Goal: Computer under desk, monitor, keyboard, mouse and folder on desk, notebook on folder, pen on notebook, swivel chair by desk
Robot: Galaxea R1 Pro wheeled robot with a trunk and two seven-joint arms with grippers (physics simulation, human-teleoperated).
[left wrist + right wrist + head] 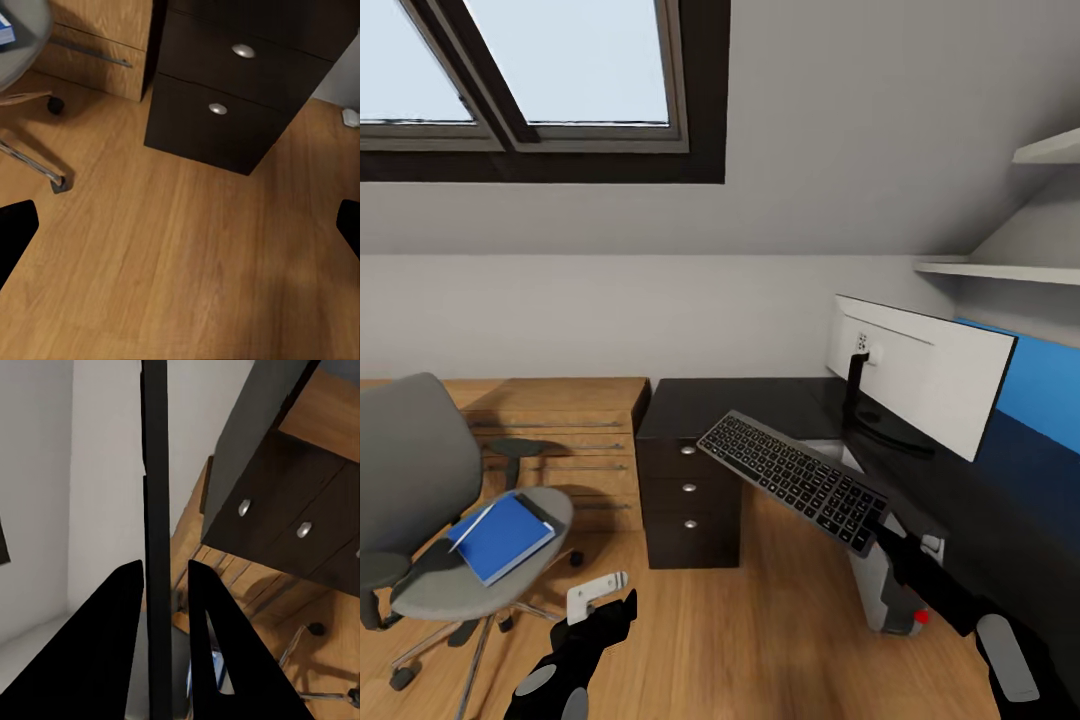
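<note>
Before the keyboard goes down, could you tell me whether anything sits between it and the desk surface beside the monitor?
Nothing visible does. The right claw holds the keyboard tilted in the air over the desk corner; the glossy top before the monitor looks bare, apart from its stand foot.

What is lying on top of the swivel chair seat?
On the swivel chair seat lies the blue folder, with the white pen along its edge. What is beneath the folder is covered.
</note>
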